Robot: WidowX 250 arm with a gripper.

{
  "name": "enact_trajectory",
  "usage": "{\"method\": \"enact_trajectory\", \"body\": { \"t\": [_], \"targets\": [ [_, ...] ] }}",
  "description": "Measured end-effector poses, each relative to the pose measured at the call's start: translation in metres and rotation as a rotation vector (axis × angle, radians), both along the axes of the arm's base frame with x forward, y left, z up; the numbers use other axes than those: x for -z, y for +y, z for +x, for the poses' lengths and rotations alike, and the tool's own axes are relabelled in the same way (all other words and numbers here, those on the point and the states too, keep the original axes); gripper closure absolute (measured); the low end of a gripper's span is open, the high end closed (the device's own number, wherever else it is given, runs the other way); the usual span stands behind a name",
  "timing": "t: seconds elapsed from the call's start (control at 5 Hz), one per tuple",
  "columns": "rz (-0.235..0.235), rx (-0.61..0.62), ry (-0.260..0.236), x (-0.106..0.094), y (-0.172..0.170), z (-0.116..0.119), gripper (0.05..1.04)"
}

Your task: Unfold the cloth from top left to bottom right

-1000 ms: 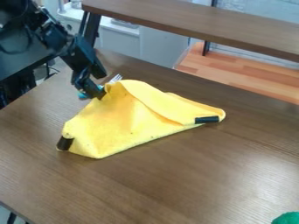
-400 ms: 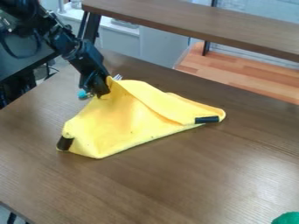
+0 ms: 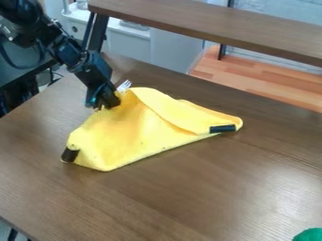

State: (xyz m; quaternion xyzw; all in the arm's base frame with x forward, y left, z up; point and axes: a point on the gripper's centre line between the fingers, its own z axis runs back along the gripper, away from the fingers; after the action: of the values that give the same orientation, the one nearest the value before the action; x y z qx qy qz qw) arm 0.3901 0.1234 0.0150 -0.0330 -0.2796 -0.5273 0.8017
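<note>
The gripper is at the upper left corner of the yellow cloth, its tips against the fabric there. Whether the cloth's corner is held between them cannot be made out. The cloth lies folded across the table, with a flap running from its top toward the right end. A black patch marks its lower left corner and another its right corner.
The fork shows its tines just behind the cloth's top edge. A green object sits at the bottom right corner. Beyond the wooden table, a raised brown shelf crosses the back.
The gripper has shifted slightly right and down at the cloth's upper left corner. That corner rose a little around the gripper, then sank lower; the rest of the cloth stayed put.
</note>
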Motion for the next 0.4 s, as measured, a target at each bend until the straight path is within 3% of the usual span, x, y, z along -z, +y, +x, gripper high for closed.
{"method": "enact_trajectory", "body": {
  "t": [0.2, 0.4],
  "targets": [
    [0.029, 0.039, 0.0, -0.029, -0.021, -0.008, 1.027],
    [0.105, 0.068, 0.001, -0.063, -0.041, -0.02, 1.028]
  ]
}}
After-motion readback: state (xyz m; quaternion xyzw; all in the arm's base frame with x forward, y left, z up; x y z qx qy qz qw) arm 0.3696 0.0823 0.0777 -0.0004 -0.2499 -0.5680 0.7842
